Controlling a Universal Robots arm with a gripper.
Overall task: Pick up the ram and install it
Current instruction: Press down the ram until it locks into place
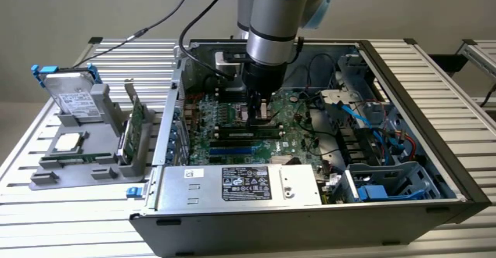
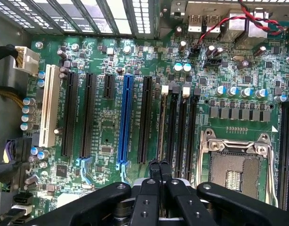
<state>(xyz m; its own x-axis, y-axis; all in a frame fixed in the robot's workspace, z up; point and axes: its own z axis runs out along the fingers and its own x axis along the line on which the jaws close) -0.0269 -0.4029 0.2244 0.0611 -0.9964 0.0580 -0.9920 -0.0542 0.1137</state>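
Note:
My gripper (image 1: 259,117) is down inside the open computer case, over the memory slots (image 1: 250,133) of the green motherboard (image 1: 225,124). In the wrist view the ram (image 2: 161,127) shows edge-on as a thin pale strip. It runs along one black memory slot from a white latch (image 2: 165,88) to my fingertips. The gripper (image 2: 159,165) is shut on nothing, just above the ram's near end. I cannot tell how deep the ram sits in the slot. Three more black slots (image 2: 182,132) lie beside it.
An open CPU socket (image 2: 234,169) lies beside the slots, and a blue expansion slot (image 2: 124,122) on the other side. A silver power supply (image 1: 240,183) and blue cables (image 1: 364,115) crowd the case. At the exterior view's left, a grey tray (image 1: 46,179) holds a drive (image 1: 74,98) and a bracketed green card (image 1: 136,127).

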